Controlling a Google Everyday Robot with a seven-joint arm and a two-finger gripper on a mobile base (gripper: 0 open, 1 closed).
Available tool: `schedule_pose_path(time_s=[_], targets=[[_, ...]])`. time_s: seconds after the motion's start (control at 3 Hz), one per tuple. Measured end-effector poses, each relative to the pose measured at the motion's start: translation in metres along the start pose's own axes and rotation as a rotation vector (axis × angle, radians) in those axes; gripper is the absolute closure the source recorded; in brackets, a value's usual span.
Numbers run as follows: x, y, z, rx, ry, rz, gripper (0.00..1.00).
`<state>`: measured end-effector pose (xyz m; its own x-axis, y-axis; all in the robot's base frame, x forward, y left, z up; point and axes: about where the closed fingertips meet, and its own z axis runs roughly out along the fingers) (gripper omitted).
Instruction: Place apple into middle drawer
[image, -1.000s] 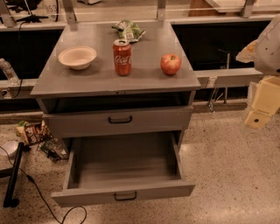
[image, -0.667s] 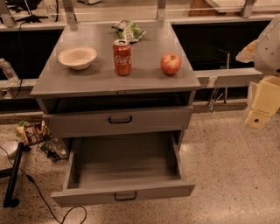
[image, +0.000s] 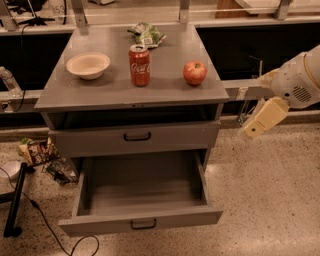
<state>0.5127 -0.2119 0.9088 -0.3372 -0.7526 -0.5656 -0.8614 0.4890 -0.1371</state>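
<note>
The apple (image: 195, 73), small, red and round, sits on the right part of the grey cabinet's top (image: 115, 92), right of a red cola can (image: 139, 65). The middle drawer (image: 142, 192) is pulled wide open below the upper drawer (image: 137, 137) and is empty; its black handle faces front. My gripper (image: 261, 119), a cream-coloured piece at the end of the white arm (image: 297, 82), hangs in the air to the right of the cabinet. It is level with the upper drawer, apart from the apple, and holds nothing that shows.
A beige bowl (image: 88, 65) stands at the left of the top and a green crumpled bag (image: 146, 34) at the back. Snack packets (image: 37, 151), a black stand base (image: 14, 200) and cables lie on the floor to the left. A rail (image: 240, 90) runs behind the arm.
My arm and gripper have moved left and a little down, closer to the cabinet's right side. The apple, can, bowl and drawers have not moved.
</note>
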Motion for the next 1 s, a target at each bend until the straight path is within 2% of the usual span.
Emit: schedule_pose_path(time_s=[0.33, 0.67, 1.0], targets=[[-0.009, 0.0, 0.001, 0.004, -0.021, -0.002, 0.0], [-0.016, -0.009, 0.017, 0.005, -0.102, 0.032, 0.0], [-0.044, -0.039, 0.034, 0.033, -0.231, 0.065, 0.0]])
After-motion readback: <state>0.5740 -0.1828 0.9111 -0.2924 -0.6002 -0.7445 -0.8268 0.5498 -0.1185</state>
